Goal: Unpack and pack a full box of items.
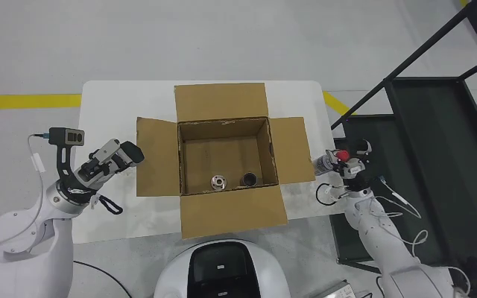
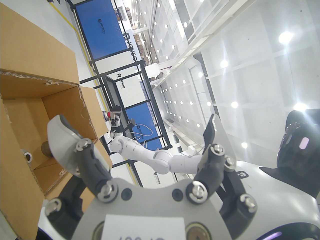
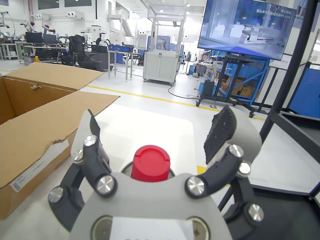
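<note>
- Closest in: spotted a silvery-topped can [image 1: 218, 181] and a dark-topped can [image 1: 248, 179] inside the open cardboard box [image 1: 223, 128], both tucked against its near wall, apparently upright.
- Guessing light, rigid metal with smooth, slightly slippery sides. Would come straight down and pinch round the body rather than the top. Tight against that wall though, so not much room for a finger.
- A bit further out on the right: found a red-capped can [image 3: 150, 162] at the right edge of the counter [image 1: 112, 104], just beside the box's right flap [image 1: 294, 149]. Looks upright, can't swear to it.
- Right gripper [image 3: 157, 113] held low and roughly level, aimed across the counter, fingers spread wide either side of that red cap and not clamped on anything.
- Same depth on the other side: left gripper [image 1: 128, 156] hanging beside the left flap [image 1: 156, 156], tipped upward, fingers wide open and empty.
- Farthest: far flap [image 1: 220, 100] folded out flat, plus a dark rack [image 1: 417, 149] off past the counter's right edge.
</note>
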Available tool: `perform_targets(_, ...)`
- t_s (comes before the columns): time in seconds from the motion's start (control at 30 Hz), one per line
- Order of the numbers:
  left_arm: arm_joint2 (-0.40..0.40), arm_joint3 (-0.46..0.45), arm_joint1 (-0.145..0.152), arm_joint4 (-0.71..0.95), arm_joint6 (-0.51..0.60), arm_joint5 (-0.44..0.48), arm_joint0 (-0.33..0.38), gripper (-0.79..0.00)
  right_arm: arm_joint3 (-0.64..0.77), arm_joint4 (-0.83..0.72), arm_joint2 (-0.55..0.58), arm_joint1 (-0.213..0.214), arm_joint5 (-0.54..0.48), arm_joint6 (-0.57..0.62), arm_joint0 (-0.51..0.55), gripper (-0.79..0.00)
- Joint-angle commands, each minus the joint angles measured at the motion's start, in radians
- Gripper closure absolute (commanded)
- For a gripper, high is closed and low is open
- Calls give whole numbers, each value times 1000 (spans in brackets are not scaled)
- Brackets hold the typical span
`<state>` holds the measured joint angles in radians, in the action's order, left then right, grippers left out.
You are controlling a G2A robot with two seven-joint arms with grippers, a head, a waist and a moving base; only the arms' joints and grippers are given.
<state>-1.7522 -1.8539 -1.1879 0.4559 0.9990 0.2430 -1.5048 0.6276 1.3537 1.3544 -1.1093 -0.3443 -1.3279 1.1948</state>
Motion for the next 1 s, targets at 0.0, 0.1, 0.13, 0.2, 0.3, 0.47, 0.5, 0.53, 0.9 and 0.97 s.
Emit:
perform_targets(0.0,0,0,0,0,0,0,0,-785,59,2,28,11,19,14,29,-785)
perform_targets(0.1,0,0,0,0,0,0,0,-785,157,19,60,26,27,53,81,-785)
perform_targets(0.13,0,0,0,0,0,0,0,-785,193,23,71,30,24,69,100,-785)
perform_targets(0.2,0,0,0,0,0,0,0,-785,271,36,94,40,19,108,139,-785)
perform_targets(0.3,0,0,0,0,0,0,0,-785,380,32,130,51,-10,179,201,-785)
perform_targets(0.47,0,0,0,0,0,0,0,-785,515,6,173,61,-49,268,274,-785)
perform_targets(0.5,0,0,0,0,0,0,0,-785,515,6,173,61,-49,268,274,-785)
perform_targets(0.53,0,0,0,0,0,0,0,-785,515,6,173,61,-49,268,274,-785)
perform_targets(0.9,0,0,0,0,0,0,0,-785,515,-11,163,59,-78,307,278,-785)
perform_targets(0.97,0,0,0,0,0,0,0,-785,535,-25,165,61,-124,395,273,-785)
